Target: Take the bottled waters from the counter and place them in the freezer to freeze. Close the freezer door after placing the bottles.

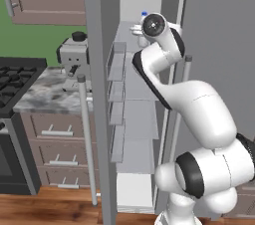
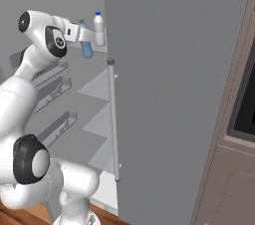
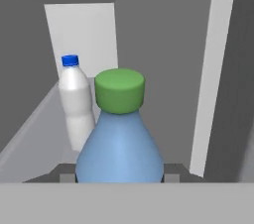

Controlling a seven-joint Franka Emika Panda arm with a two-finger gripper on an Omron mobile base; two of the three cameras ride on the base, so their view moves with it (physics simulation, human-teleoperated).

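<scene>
Green-capped bottle (image 3: 119, 139) sits clamped in the claw (image 2: 85, 37), white bottle (image 3: 75, 104) just beyond.

Two bottles (image 3: 119, 139) (one white (image 3: 75, 104)), one freezer (image 1: 142, 119).

white bottle (image 3: 119, 139) in freezer (image 1: 134, 119) (top shelf)

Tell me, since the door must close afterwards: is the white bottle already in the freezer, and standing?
Yes, the white bottle stands upright on a freezer shelf, blue cap up.
</scene>
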